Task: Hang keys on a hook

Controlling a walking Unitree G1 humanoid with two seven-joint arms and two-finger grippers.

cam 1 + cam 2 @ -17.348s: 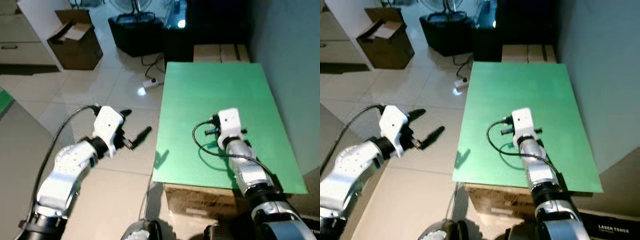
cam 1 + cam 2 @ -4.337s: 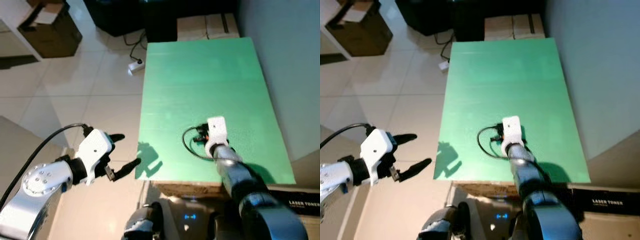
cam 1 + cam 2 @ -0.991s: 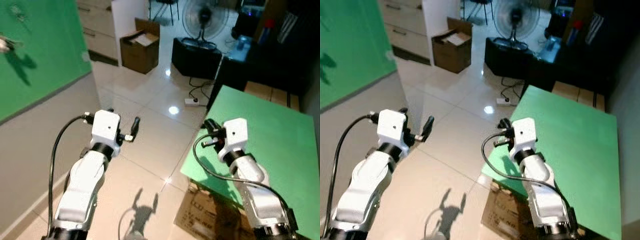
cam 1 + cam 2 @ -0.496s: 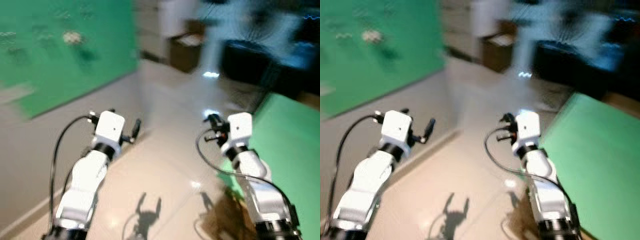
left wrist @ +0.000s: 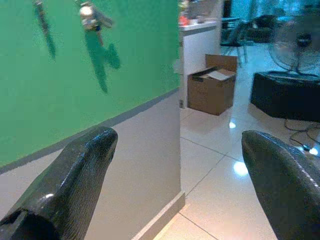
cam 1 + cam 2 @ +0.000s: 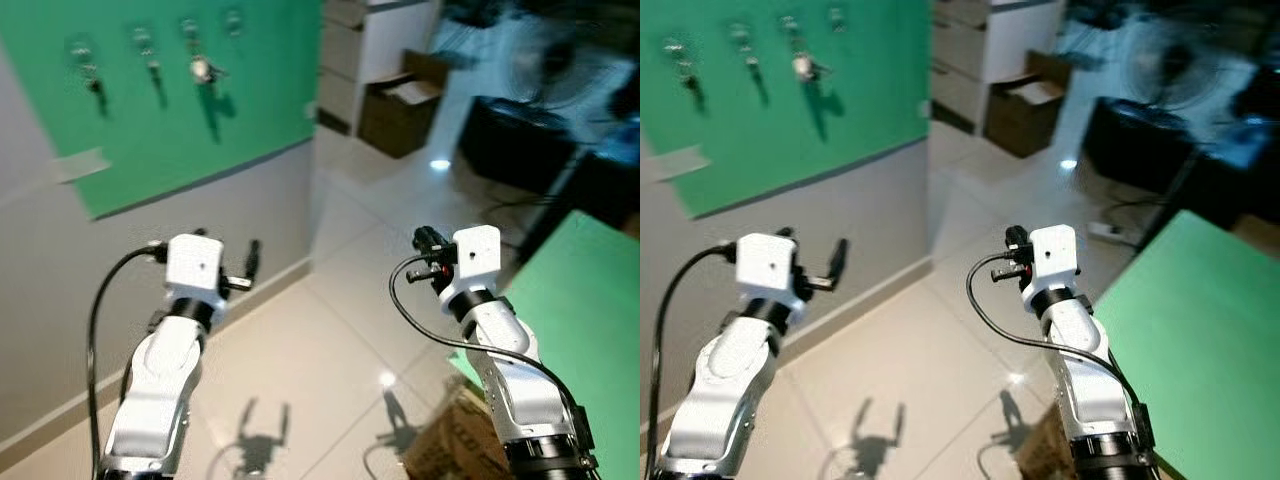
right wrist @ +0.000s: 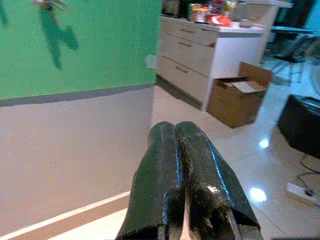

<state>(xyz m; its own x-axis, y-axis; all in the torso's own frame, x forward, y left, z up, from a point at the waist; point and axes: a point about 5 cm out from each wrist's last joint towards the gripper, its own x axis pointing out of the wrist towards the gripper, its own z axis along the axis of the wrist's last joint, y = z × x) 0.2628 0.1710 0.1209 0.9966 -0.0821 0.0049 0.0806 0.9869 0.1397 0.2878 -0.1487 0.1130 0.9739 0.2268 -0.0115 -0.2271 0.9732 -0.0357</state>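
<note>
Right pincer (image 7: 182, 187) fully closed, left pincer (image 5: 175, 170) wide apart.

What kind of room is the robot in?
Probably a room in a home, maybe by a kitchen. It has a shiny tiled floor, white drawers with jars on top, a cardboard box, and a green board with hooks for keys.

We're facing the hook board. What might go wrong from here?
1. The right hand is shut tight, and I cannot tell whether keys are between its fingers; it may reach the board with nothing to hang.
2. Hung keys already occupy some hooks on the green board, so it might aim at a taken hook.
3. The board sits high on the wall, off to the robot's left, so the reach could be a stretch.
</note>
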